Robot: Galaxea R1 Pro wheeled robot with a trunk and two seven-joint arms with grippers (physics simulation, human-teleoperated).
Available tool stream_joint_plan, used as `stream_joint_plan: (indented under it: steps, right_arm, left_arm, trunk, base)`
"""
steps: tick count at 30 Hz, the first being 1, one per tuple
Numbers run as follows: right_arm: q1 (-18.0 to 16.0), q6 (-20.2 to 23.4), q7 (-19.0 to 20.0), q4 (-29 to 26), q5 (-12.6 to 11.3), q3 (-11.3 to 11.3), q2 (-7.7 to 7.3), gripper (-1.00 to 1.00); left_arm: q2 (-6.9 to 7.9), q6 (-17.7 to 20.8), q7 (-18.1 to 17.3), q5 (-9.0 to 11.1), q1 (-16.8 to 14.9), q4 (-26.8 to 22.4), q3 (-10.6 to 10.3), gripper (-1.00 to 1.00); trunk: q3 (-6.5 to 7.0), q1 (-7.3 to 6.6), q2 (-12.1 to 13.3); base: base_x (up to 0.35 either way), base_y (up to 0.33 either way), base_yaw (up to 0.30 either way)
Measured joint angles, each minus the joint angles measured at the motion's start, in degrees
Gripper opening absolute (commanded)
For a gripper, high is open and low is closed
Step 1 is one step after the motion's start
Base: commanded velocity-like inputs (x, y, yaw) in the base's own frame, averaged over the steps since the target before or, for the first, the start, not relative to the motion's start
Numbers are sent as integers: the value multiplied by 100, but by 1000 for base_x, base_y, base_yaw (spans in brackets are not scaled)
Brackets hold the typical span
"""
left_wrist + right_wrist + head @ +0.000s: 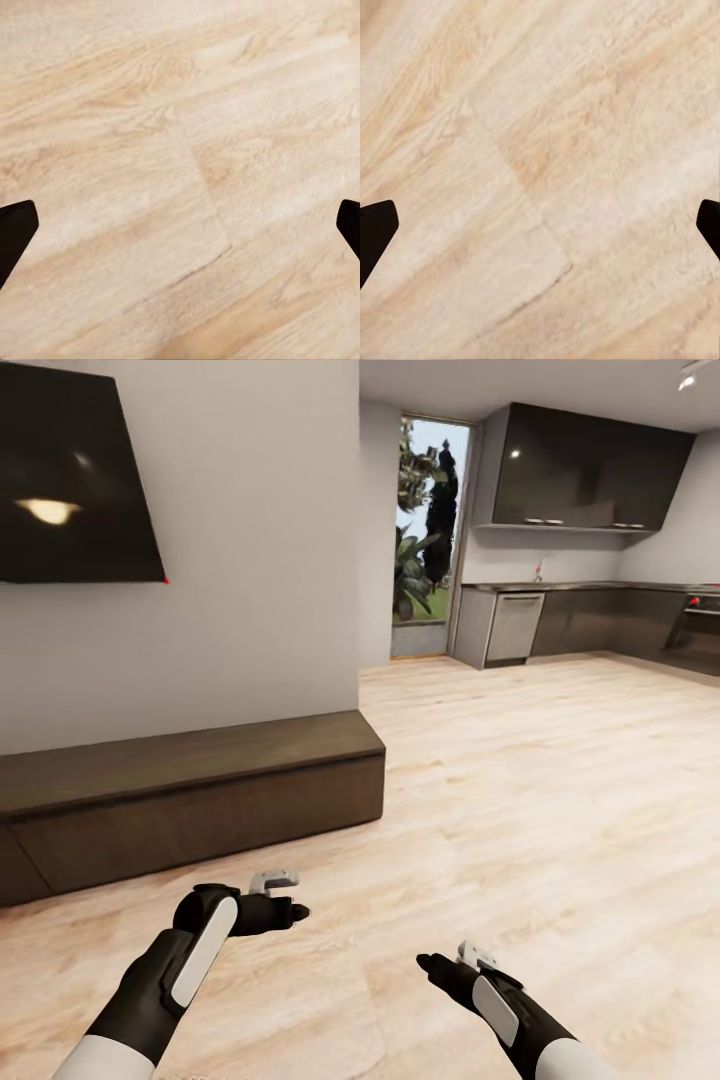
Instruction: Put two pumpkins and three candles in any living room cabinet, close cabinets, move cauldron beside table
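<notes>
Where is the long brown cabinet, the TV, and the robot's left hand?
cabinet [190, 800]: head view, on its dark front panel.
TV [70, 470]: head view, middle of the black screen.
left gripper [290, 895]: head view, between its fingertips.

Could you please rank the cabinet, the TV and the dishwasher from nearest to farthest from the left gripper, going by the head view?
From the left gripper:
1. Cabinet, low against the wall just beyond the gripper.
2. TV, on the wall above the cabinet.
3. Dishwasher, far across the floor in the kitchen, to the right.
</notes>
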Motion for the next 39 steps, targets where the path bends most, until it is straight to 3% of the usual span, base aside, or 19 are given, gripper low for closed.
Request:
stream_joint_plan:
  steps: [8, 12, 25, 39]
  right_arm:
    - [0, 0, 5, 0, 0, 0, 0, 100]
    - [0, -22, 0, 2, 0, 103, 0, 100]
    - [1, -438, 48, 7, 5, 182, -37, 100]
    - [0, -551, 20, -4, -18, 169, -38, 100]
  left_arm:
    - [0, 0, 0, -29, 0, 0, -34, 100]
    - [0, -3, 0, -22, 0, 0, -32, 100]
    - [0, 0, 0, -30, -1, 0, -29, 100]
    - [0, -1, 0, -39, 0, 1, -14, 100]
  trunk:
    - [23, -2, 0]
    - [34, -2, 0]
    - [66, -2, 0]
    - [67, 1, 0]
  base:
    - [187, 1, 251]
    - [219, -55, 251]
    - [264, 44, 247]
    - [23, 34, 13]
